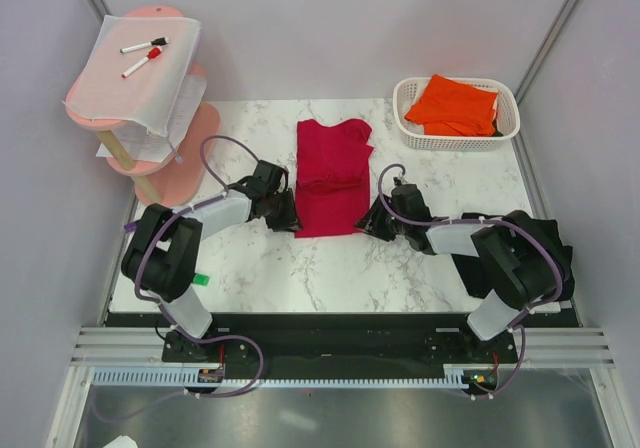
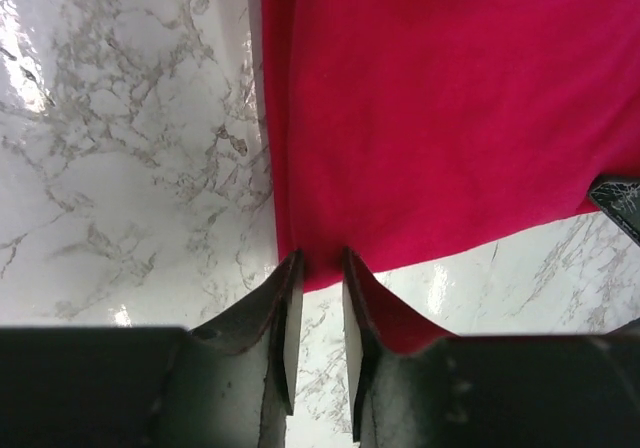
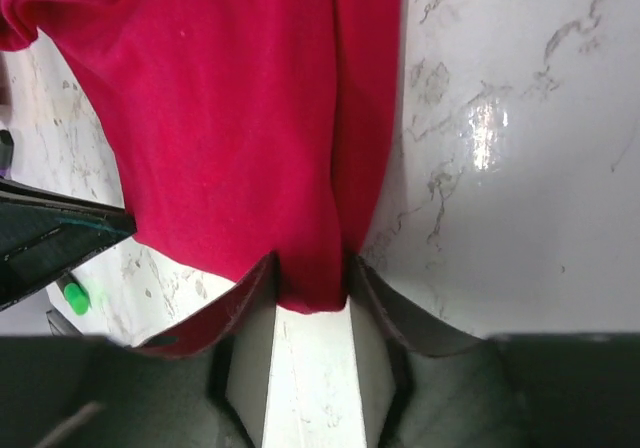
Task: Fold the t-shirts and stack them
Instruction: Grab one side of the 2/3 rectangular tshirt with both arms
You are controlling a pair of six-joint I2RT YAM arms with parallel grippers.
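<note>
The crimson red t-shirt (image 1: 332, 173) lies folded into a long strip in the middle of the marble table. My left gripper (image 1: 285, 213) is at its near left corner, with the hem between the fingertips in the left wrist view (image 2: 318, 263). My right gripper (image 1: 372, 223) is at its near right corner, with bunched cloth filling its jaws in the right wrist view (image 3: 310, 268). The red cloth fills part of both wrist views (image 2: 430, 118) (image 3: 240, 118). The orange t-shirt (image 1: 452, 105) lies in a white basket (image 1: 455, 143). A dark edge shows beneath it.
The basket stands at the back right. A pink tiered stand (image 1: 150, 183) at the back left carries a white sheet (image 1: 140, 78) with two marker pens (image 1: 145, 45). A small green object (image 1: 200, 279) lies near the left arm.
</note>
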